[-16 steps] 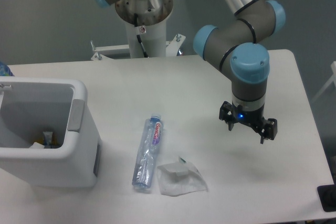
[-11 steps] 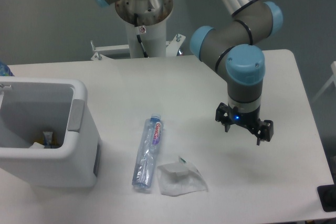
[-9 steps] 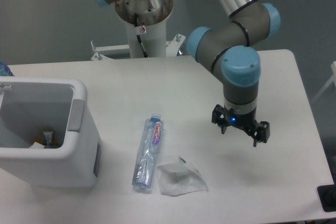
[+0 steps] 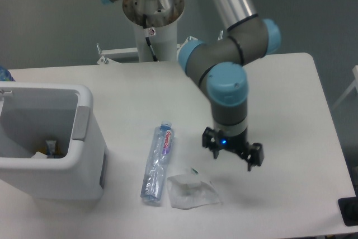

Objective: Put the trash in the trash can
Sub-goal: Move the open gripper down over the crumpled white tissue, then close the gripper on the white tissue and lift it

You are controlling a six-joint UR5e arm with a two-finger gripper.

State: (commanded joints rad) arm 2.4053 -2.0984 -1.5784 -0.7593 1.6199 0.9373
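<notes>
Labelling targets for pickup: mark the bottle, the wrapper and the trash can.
bottle [image 4: 158, 163], fixed camera, mid-body below the label
wrapper [image 4: 192, 192], fixed camera, crumpled centre
trash can [image 4: 89, 163], fixed camera, right outer wall

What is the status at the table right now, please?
Hand open, empty, above wrapper. Bottle and wrapper on table, outside bin. Nothing in the way.

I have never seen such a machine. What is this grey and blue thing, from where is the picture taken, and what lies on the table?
It is a robot arm with grey tubes and blue joint caps. At its end hangs a black two-finger gripper, open and holding nothing. One fixed camera looks down at the white table from the front. On it lie a crushed clear bottle with a blue cap and a crumpled wrapper, close beside each other. At the left stands a white trash can, with some rubbish already inside.
</notes>
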